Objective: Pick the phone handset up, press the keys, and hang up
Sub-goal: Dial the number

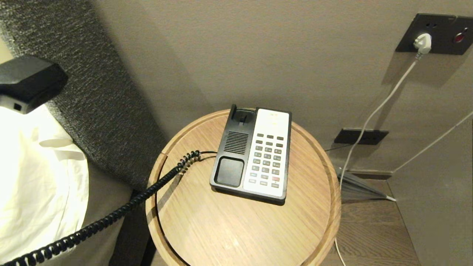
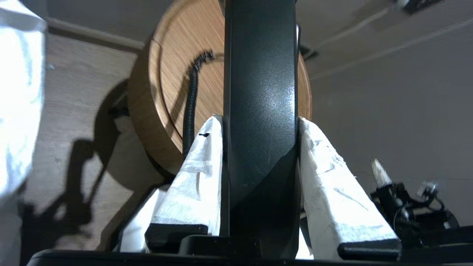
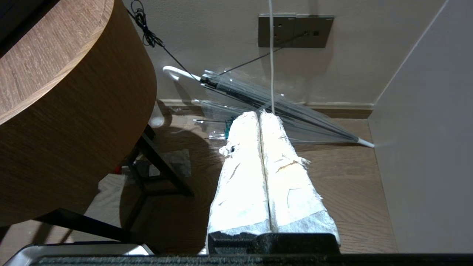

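Beige walls and a dark upholstered headboard frame a round wooden table [image 1: 236, 221] beside a bed with white linen. Off its cradle, the phone handset [image 2: 260, 111] sits clamped between the two white-wrapped fingers [image 2: 201, 177] of the left gripper [image 2: 260, 123], held out to the near left of the table, above the floor beside the bed; its pads press both flanks of the glossy black body. From it the coiled cord [image 1: 111, 218] stretches rightward and farther off, over the table rim to the phone base [image 1: 253, 153], whose empty cradle and keypad [image 1: 268, 159] lie exposed at the table's centre.

With the receiver lifted, pressing the keys looks to be the step in hand. Doing it well probably means holding the handset steady and well clear so the taut cord does not drag the base, then bringing one fingertip squarely down on a single key. The right gripper [image 3: 260, 116] hangs at about tabletop height to the table's right, fingers pressed together and empty, above a clear umbrella [image 3: 273, 107].
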You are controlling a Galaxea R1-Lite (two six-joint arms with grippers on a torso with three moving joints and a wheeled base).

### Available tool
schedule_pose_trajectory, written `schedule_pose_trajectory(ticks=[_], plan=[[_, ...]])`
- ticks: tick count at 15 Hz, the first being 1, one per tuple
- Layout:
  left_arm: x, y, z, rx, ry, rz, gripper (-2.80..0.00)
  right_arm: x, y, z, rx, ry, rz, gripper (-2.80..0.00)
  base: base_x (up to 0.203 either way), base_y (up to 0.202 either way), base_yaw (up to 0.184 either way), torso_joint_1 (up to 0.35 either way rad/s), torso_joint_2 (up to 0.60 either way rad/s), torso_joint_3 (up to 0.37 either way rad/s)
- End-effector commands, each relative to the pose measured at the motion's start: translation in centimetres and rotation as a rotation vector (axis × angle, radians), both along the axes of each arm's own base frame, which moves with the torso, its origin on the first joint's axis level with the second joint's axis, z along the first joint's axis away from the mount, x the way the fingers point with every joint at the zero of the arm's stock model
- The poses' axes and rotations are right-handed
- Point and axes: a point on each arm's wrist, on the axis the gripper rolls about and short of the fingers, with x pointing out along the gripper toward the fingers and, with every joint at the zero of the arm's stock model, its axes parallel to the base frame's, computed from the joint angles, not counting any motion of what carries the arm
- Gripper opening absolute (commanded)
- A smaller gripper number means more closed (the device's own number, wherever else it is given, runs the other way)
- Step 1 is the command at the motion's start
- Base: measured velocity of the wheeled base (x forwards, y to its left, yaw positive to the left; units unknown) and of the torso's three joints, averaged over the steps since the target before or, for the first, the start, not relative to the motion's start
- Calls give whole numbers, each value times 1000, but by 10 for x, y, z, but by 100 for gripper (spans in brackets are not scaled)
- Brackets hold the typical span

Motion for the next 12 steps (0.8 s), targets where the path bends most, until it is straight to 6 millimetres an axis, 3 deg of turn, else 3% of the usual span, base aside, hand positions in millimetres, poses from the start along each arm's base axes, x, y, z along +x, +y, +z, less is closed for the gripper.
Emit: schedule_pose_trajectory(ticks=[1,4,12], plan=[[-7,8,0,-25,-19,22,-280,1,0,-4,0,14,0,-280,0,0,0,0,0,0],[-19,23,-4,-64,-46,22,-280,1,0,-4,1,14,0,-280,0,0,0,0,0,0],[-19,20,-5,-59,-46,-55,-280,1,0,-4,-1,14,0,-280,0,0,0,0,0,0]])
